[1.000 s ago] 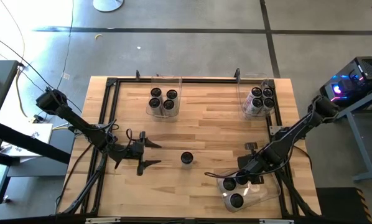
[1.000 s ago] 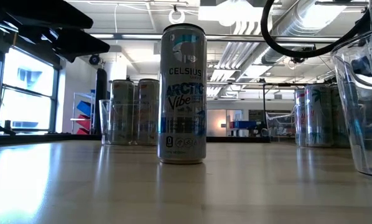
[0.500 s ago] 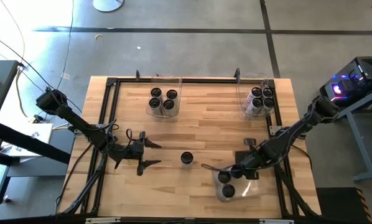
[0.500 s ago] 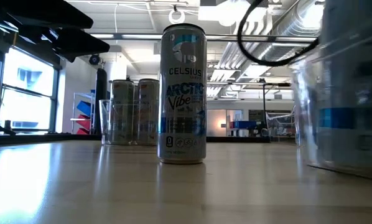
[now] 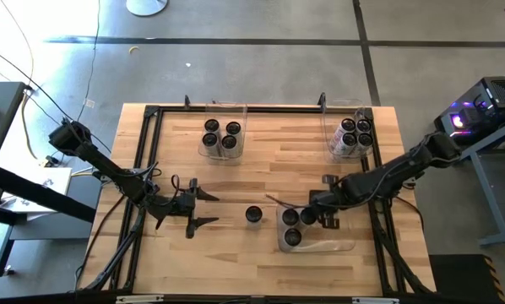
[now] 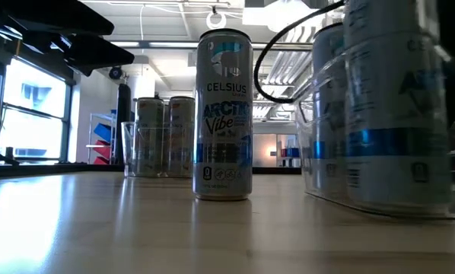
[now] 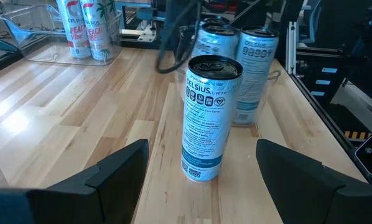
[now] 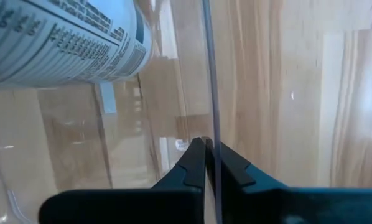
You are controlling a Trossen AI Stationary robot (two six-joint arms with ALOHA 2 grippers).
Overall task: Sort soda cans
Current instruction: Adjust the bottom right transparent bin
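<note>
A lone soda can (image 5: 253, 215) with a pale blue label stands upright on the wood near the table's middle; it also shows in the low view (image 6: 224, 114). My left gripper (image 5: 205, 209) is open, just to the can's left. In the left wrist view, the can (image 7: 208, 118) stands ahead of the spread fingers. My right gripper (image 5: 317, 213) is shut on a clear bin (image 5: 333, 245) that holds three cans (image 5: 292, 238), just right of the lone can. My right gripper pinches the clear bin's thin wall (image 8: 209, 93) at its top edge, one finger (image 8: 192, 163) on each face of it, and comes at it from above. The bin stands flat on the table with its three cans upright.
Two more clear bins stand at the far edge: one (image 5: 221, 148) left of centre with four cans, one (image 5: 347, 150) at the far right with several. A black frame (image 5: 236, 108) runs around the table. Bare wood lies between the far bins and the grippers.
My right gripper has dragged the clear bin with its three cans from the near right corner toward the table's left and a little farther away. The bin has turned as it slid and now sits beside the lone can. The left arm has kept still.
</note>
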